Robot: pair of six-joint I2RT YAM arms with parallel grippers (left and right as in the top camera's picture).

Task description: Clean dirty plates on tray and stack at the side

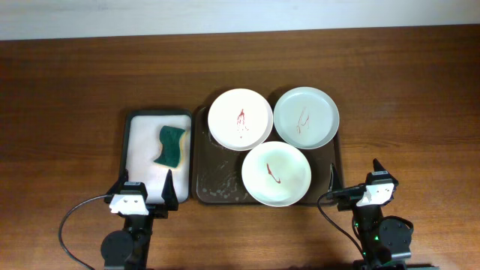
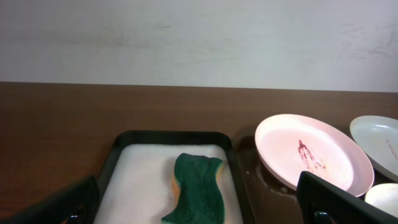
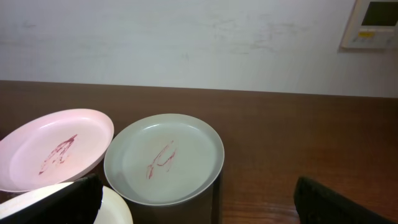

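Wooden table [image 1: 75,90] | three red-smeared plates [image 1: 240,118] on tray [image 1: 214,180] | left gripper [image 1: 145,186] spread | right gripper [image 1: 354,176] spread

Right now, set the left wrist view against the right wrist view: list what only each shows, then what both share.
Only the left wrist view: the green sponge lying on the small white tray with a black rim.
Only the right wrist view: a wall panel at the upper right.
Both: the pinkish plate with its red smear, the pale-green plate (whole in the right wrist view, cut off at the left wrist view's edge), the brown tray and the white wall.
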